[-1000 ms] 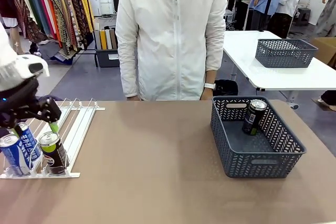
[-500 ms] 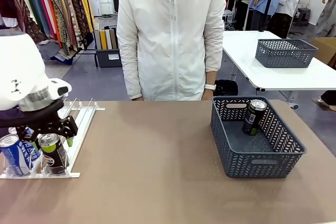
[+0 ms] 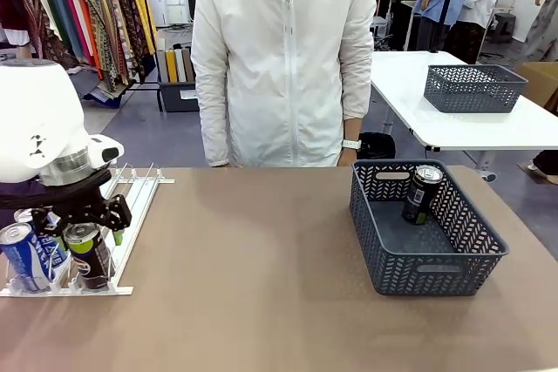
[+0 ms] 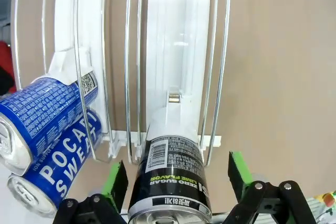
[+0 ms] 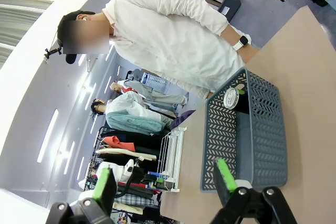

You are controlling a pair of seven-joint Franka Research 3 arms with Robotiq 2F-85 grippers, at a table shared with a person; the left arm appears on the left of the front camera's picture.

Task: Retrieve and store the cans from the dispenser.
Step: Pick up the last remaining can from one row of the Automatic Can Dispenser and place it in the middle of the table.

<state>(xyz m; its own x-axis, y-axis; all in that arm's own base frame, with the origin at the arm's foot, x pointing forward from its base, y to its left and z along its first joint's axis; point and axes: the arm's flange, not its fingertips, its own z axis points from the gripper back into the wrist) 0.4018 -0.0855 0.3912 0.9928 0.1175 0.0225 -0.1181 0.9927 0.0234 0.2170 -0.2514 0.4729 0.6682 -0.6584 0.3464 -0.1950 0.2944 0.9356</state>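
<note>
Looking across the brown table point(image 3: 261, 302) from the front, the left gripper point(image 3: 85, 234) hangs spread wide around a black can point(image 3: 90, 260) at the near end of the white wire dispenser point(image 3: 135, 202), one finger on each side of it. Just beside the gripper, on its outer side, stand two blue cans point(image 3: 24, 257). Well away from it, a fourth can point(image 3: 423, 193), black with green, leans inside a dark grey lattice basket point(image 3: 436, 269). A person point(image 3: 283, 58) in a white jacket stands beyond the table.

From the left wrist, two green pads point(image 4: 115, 184) flank the black can point(image 4: 170, 174), marked zero sugar lime flavour. The jaws are wide and not clamped on it. The two blue cans point(image 4: 47, 114), labelled Pocari Sweat, sit in the lane next to the gripper, so the dispenser point(image 4: 178, 51) holds three cans.

From the right wrist, the right gripper point(image 5: 164, 182) is spread fully and holds nothing. Ahead of its fingers sits the basket point(image 5: 252, 140) with one can inside; the dispenser point(image 5: 170, 156) lies farther off.
</note>
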